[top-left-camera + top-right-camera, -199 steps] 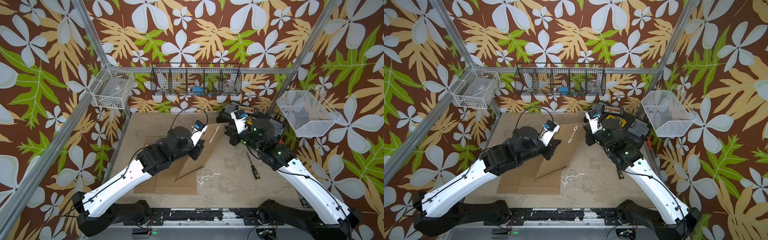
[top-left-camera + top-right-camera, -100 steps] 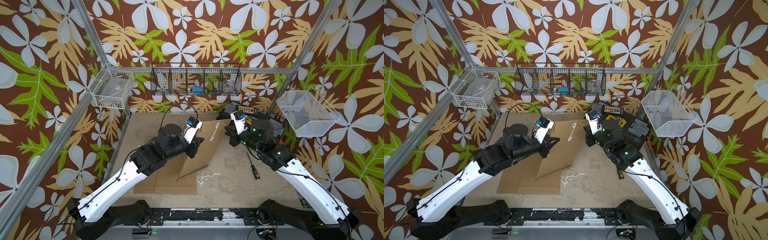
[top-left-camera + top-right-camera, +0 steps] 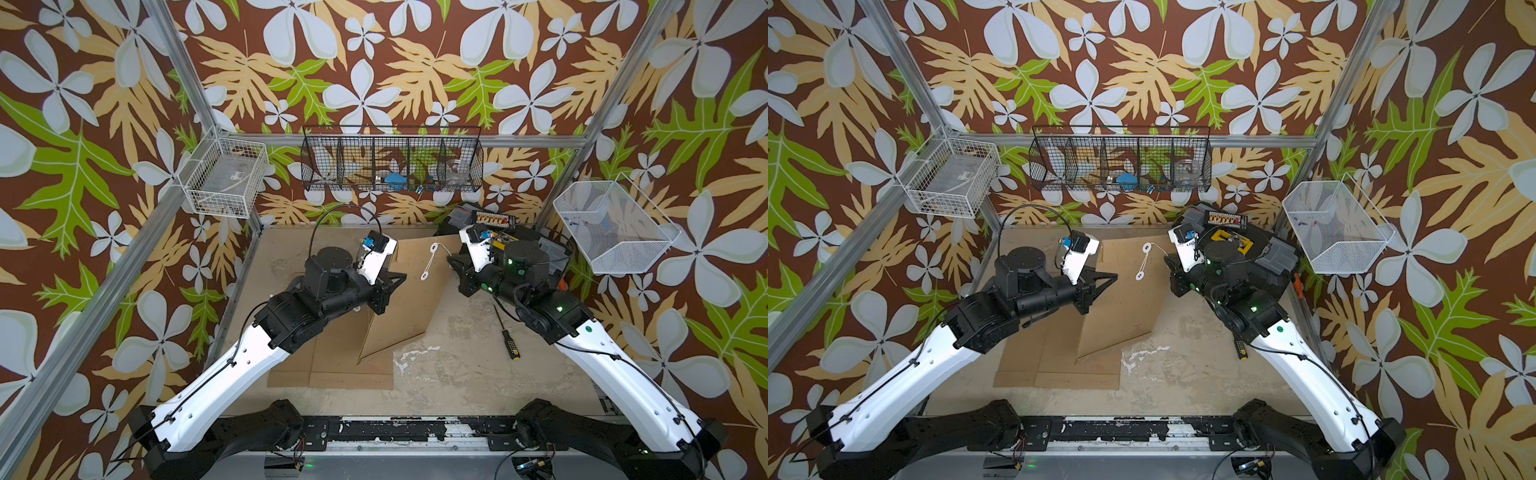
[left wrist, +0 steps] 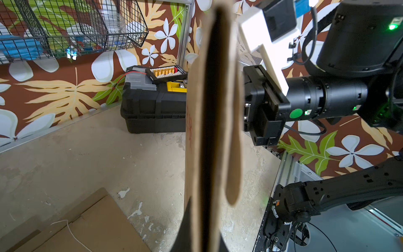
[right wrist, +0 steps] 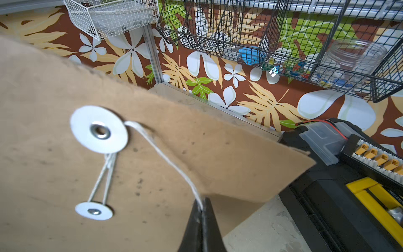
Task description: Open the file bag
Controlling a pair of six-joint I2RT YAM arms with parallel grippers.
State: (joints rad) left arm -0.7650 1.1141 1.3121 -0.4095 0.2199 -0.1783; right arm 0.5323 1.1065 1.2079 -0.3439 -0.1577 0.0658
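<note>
The file bag [image 3: 409, 307] is a brown paper envelope with two white button discs and a white string. It stands tilted on its lower corner at mid table in both top views [image 3: 1125, 311]. My left gripper [image 3: 400, 278] is shut on the bag's left edge; in the left wrist view the bag [image 4: 196, 131] runs edge-on between the jaws [image 4: 205, 242]. My right gripper [image 5: 202, 210] is shut on the string [image 5: 165, 161], which leads from the upper disc [image 5: 99, 131] across the flap [image 5: 229, 152]. String also loops between the upper disc and the lower disc [image 5: 94, 211].
A black toolbox [image 3: 536, 241] sits at the back right behind the right arm. A screwdriver [image 3: 508, 343] lies right of the bag. Flat cardboard sheets [image 3: 332, 368] lie under the left arm. Wire baskets [image 3: 392, 164] hang on the back and side walls.
The left arm has swung its elbow and wrist to the left while keeping hold of the bag's edge, and the bag has tipped slightly more upright. The right arm has barely moved.
</note>
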